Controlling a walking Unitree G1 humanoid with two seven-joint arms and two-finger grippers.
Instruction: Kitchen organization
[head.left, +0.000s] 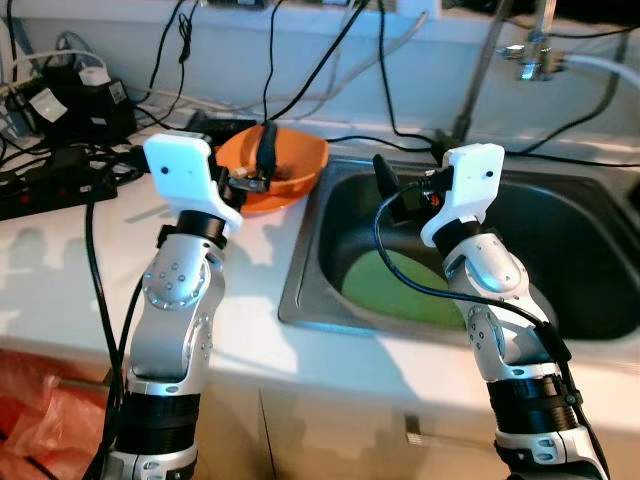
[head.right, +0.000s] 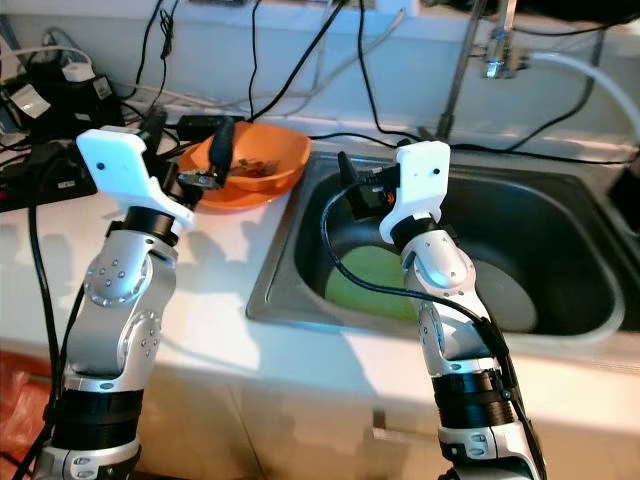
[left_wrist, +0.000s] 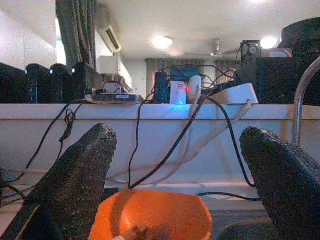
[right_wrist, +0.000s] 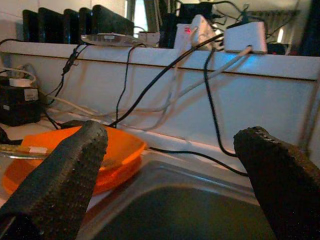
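Left wrist view: orange bowl (left_wrist: 155, 212) below left end effector (left_wrist: 175, 175)

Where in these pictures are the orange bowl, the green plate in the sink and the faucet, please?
orange bowl (head.left: 300, 160): left eye view, on its inner wall near the right rim.
green plate (head.left: 385, 285): left eye view, on its flat face in the basin.
faucet (head.left: 533, 55): left eye view, on its metal body.

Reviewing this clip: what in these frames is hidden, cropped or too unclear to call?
- Orange bowl contents: small brownish bits, too small in the eye views, cut by the bottom edge in the left wrist view.
- Green plate in the sink: partly behind the right arm.
- Faucet: top cropped by the frame edge.
- Left end effector and right end effector: both open, finger bases cropped in the wrist views.
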